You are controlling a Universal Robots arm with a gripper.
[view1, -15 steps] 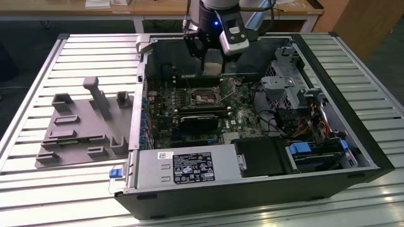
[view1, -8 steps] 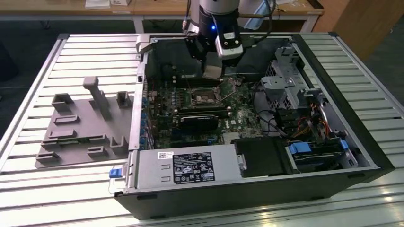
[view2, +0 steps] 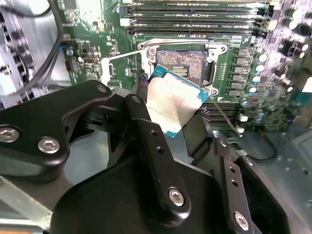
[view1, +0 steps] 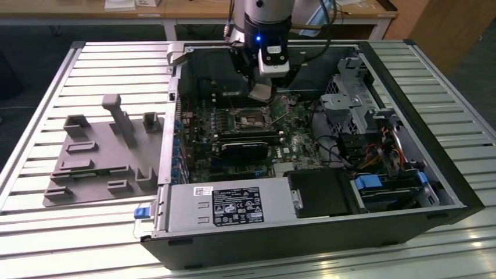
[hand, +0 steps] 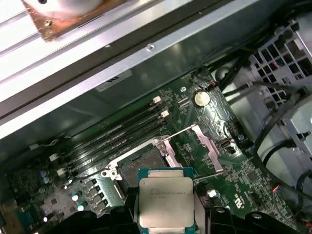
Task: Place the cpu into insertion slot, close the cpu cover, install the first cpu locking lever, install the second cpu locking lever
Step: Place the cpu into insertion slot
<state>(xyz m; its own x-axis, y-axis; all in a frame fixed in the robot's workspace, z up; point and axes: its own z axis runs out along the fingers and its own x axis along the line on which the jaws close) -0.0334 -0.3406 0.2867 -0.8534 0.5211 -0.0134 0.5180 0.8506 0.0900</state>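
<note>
Silver-grey cpu (hand: 165,204), one, in the pincer (hand: 166,217) above one insertion slot (hand: 141,168).

surface: slatted metal table (view1: 78,64) | behind: wooden desks (view1: 194,13) | floor (view1: 31,46): dark

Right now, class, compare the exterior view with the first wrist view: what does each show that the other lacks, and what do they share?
Exterior view: the robot arm reaching down from above, a grey fixture plate on the exterior view's left, and the power supply.

First wrist view: the cpu, printed metal top up, gripped by the tool near the insertion slot but not seated in it, plus a coin battery.

Shared: the insertion slot and the green motherboard.
</note>
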